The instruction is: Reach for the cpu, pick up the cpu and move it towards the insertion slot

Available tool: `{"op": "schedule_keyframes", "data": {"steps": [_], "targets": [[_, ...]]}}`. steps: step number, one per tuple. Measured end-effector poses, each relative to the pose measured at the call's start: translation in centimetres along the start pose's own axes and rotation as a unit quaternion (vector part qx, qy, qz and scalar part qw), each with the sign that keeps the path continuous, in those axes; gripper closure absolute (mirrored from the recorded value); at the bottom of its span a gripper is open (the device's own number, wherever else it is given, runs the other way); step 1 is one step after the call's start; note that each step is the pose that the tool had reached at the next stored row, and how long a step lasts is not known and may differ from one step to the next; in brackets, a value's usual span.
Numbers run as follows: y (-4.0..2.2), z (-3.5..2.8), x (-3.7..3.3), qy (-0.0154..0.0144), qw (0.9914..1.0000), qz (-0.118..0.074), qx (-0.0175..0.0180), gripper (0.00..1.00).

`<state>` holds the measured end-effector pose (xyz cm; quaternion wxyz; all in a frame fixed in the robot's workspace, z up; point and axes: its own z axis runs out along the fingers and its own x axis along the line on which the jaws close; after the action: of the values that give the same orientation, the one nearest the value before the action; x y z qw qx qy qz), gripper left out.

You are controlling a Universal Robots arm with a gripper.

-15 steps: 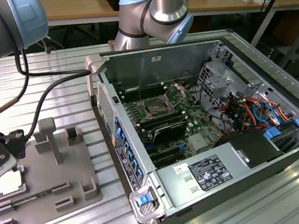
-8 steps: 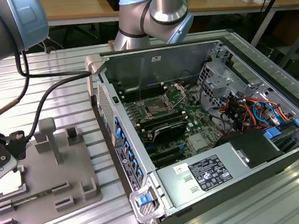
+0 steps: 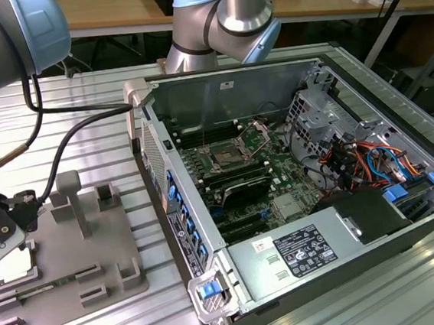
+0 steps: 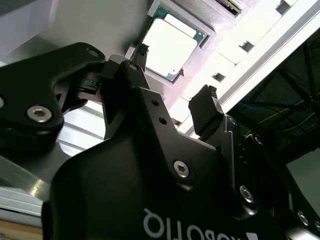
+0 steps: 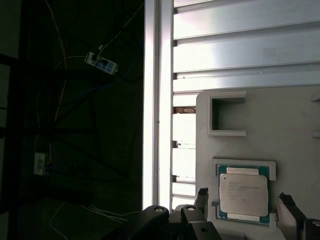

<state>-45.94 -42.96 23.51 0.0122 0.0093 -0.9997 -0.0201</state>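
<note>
The cpu [image 3: 15, 265], a flat square chip with a silvery top and a thin green rim, lies in a recess of the grey fixture tray [image 3: 79, 252] at the exterior view's left. My gripper [image 5: 244, 201] hangs just above it and is open. One black fingertip [image 5: 201, 195] stands on each side of the cpu [image 5: 243, 190] without touching it. In the second wrist view the cpu [image 4: 170, 46] lies beyond the spread fingers [image 4: 205, 105]. The insertion slot [image 3: 223, 158], a metal-framed square socket, sits on the motherboard inside the open computer case, well off to the exterior view's right.
The open computer case [image 3: 303, 254] stands on the slatted aluminium table [image 3: 103, 96]. The tray carries upright grey posts [image 3: 72, 198] and a memory stick [image 3: 29, 292]. A black cable [image 3: 68, 138] runs from my wrist. The table edge [image 5: 157, 100] is close to the tray.
</note>
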Motion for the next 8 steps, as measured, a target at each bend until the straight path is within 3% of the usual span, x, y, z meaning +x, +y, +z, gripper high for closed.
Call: {"op": "schedule_keyframes", "data": {"steps": [8], "targets": [[-0.01,0.24,-0.01,0.0000,1.00000,0.000,0.0000,0.38]]}}
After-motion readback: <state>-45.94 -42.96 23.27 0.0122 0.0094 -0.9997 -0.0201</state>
